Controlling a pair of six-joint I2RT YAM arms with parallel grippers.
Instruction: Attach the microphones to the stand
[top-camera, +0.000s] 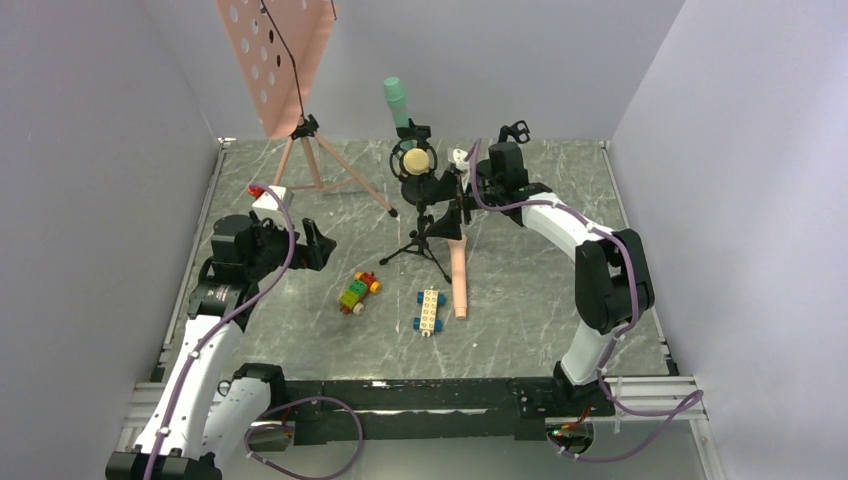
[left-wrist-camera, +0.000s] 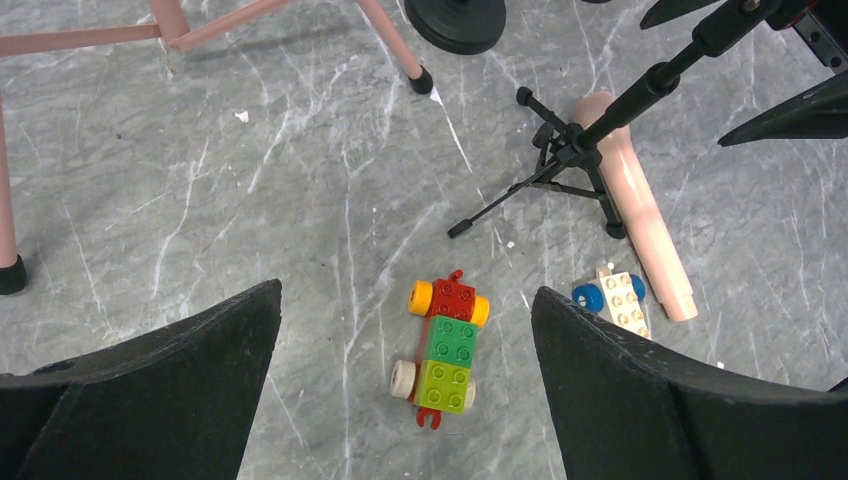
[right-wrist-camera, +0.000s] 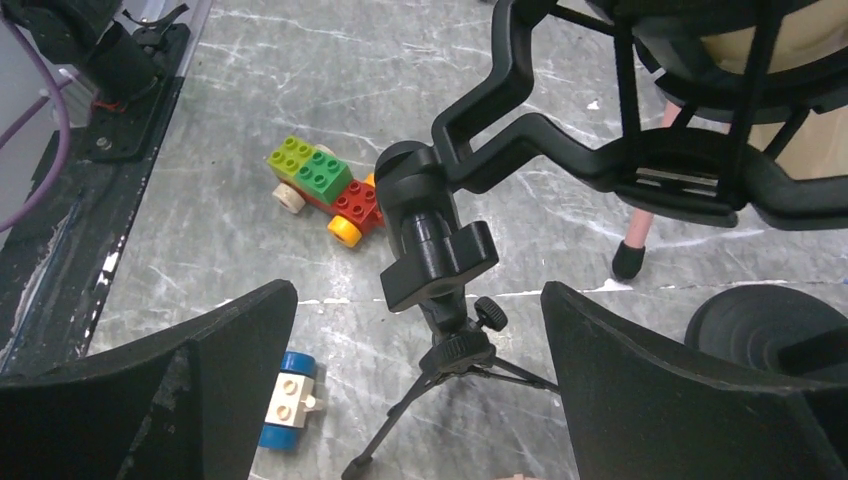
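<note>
Your left fingers (left-wrist-camera: 170, 380) are spread wide and hold nothing. They hang over the grey marbled bench (left-wrist-camera: 250, 180), above a toy-brick car (left-wrist-camera: 443, 350) of red, green and lime blocks. Your right fingers (right-wrist-camera: 650, 380) are also spread and empty, and the black tripod stand (right-wrist-camera: 437, 250) shows between them without touching them.

The salmon pink microphone (left-wrist-camera: 640, 215) is a smooth stick lying flat on the bench. Its long axis runs back to front, with the rounded head among the tripod's legs and the flat end toward the arm bases. It lies just beside a white brick car (left-wrist-camera: 620, 300) with blue wheels.

The tan-yellow microphone (top-camera: 414, 160) sits in the stand's black shock mount (right-wrist-camera: 700, 150). The mint green microphone (top-camera: 396, 100) stands roughly upright behind it. A pink perforated music stand (top-camera: 275, 60) rises at the back left.
</note>
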